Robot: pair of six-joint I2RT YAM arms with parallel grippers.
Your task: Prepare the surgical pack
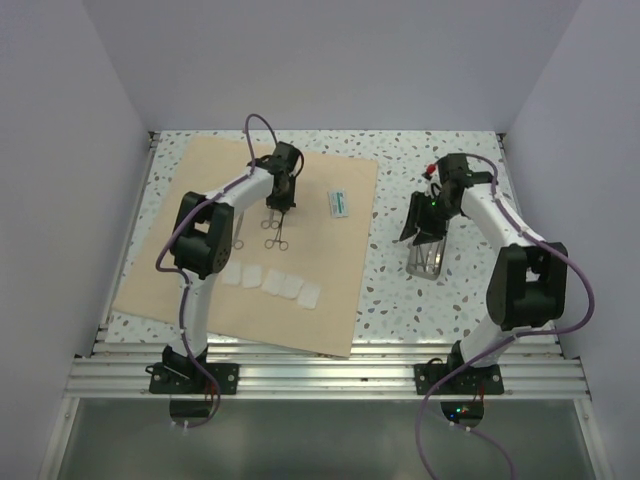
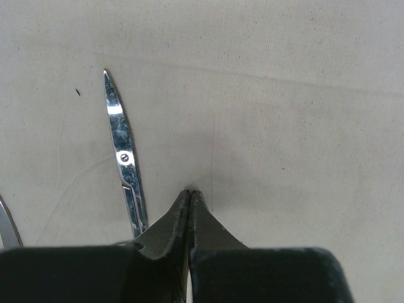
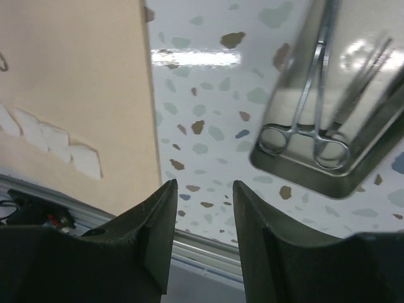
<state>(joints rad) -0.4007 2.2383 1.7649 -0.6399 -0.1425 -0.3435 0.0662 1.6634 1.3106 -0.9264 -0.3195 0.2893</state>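
Observation:
The tan wrap sheet (image 1: 330,270) lies flat on the left half of the table. Steel scissors (image 1: 275,228) rest on it, ring handles toward me. My left gripper (image 1: 281,205) hovers low over their blade end and is shut. In the left wrist view its closed tips (image 2: 190,191) sit just right of the scissors' blade (image 2: 123,158), which runs under the left finger; the tip of another ring-handled instrument is pinched between the jaws. A row of white gauze squares (image 1: 270,282) lies nearer me. My right gripper (image 3: 203,184) is open and empty, above the table beside the steel tray (image 3: 297,177), which holds forceps (image 3: 314,130).
A small white packet (image 1: 339,203) lies on the sheet right of the scissors. Another steel instrument (image 1: 238,240) lies left of them. The tray (image 1: 425,262) stands on the speckled tabletop under the right arm. Walls close in the back and both sides.

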